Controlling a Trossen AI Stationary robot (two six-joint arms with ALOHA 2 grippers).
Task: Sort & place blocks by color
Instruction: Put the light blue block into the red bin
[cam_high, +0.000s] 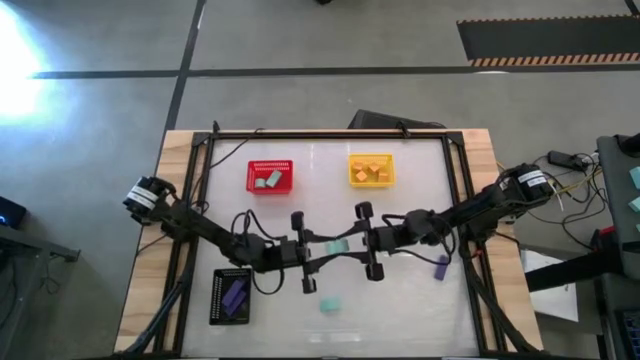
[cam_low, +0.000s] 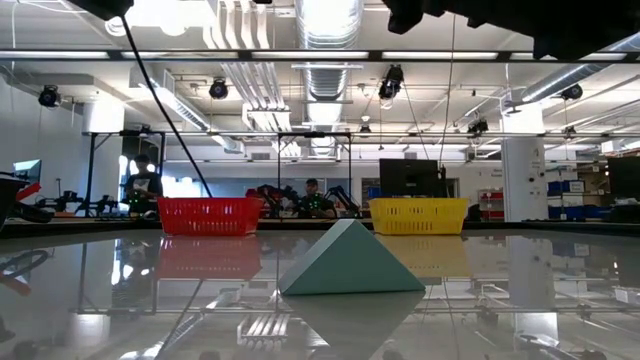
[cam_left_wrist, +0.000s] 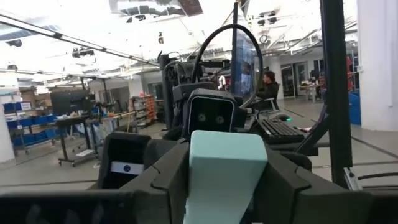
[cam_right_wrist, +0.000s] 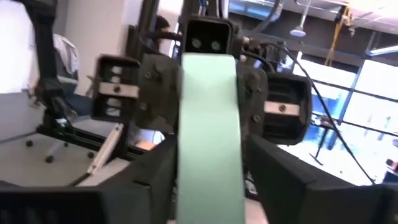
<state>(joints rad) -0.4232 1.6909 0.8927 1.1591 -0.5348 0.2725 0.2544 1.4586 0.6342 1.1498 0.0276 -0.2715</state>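
At frame centre, mint block (cam_high: 335, 246) between left gripper (cam_high: 312, 250) and right gripper (cam_high: 362, 243), mid-handover. Baskets (cam_high: 270, 177) partly filled; loose blocks (cam_high: 330, 305) remaining lower centre.

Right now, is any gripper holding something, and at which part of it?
The mint block is between the left gripper and the right gripper, one at each end. The left one grips it; whether the right one still grips it too cannot be told.

1. The left hand (cam_high: 318, 250) and right hand (cam_high: 352, 247) meet mid-table (cam_high: 420, 300), a block (cam_high: 334, 246) between them.
2. Another block (cam_high: 330, 305) lies nearer the front edge.
3. 2 baskets (cam_high: 270, 177) sit side by side behind.
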